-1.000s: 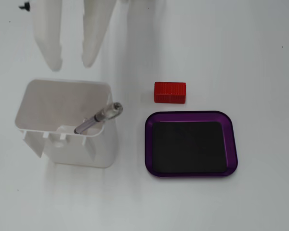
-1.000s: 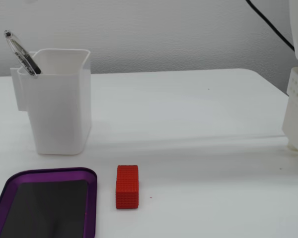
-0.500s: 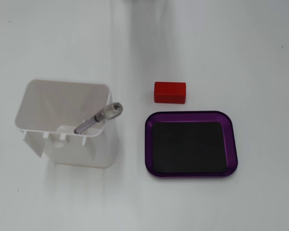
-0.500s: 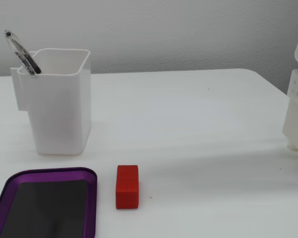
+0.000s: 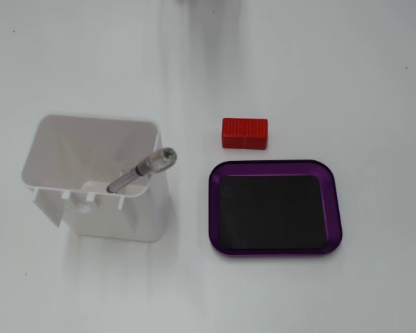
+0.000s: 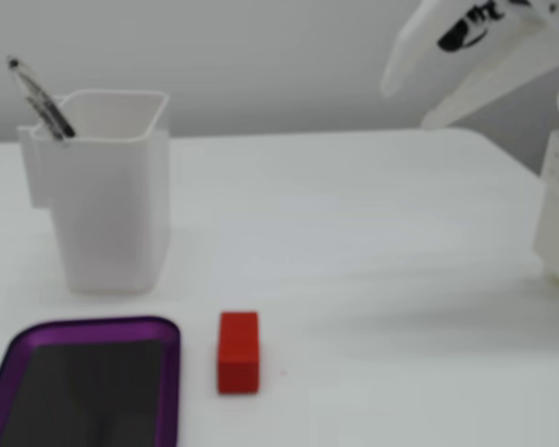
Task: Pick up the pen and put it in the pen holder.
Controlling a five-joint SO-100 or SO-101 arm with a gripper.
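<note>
The pen (image 5: 143, 168) stands tilted inside the holder (image 6: 112, 200), its upper end poking above the rim at one corner. The gripper (image 6: 405, 102) is empty, its two white fingers slightly apart, raised above the tabletop (image 6: 373, 279) and well apart from the holder, far to its right in that fixed view. A red block (image 5: 245, 133) and a purple tray (image 5: 275, 208) lie lower and left of the gripper there.

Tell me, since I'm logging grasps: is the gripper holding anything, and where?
Nothing. The gripper is open and empty; the pen stands in the pen holder.
</note>
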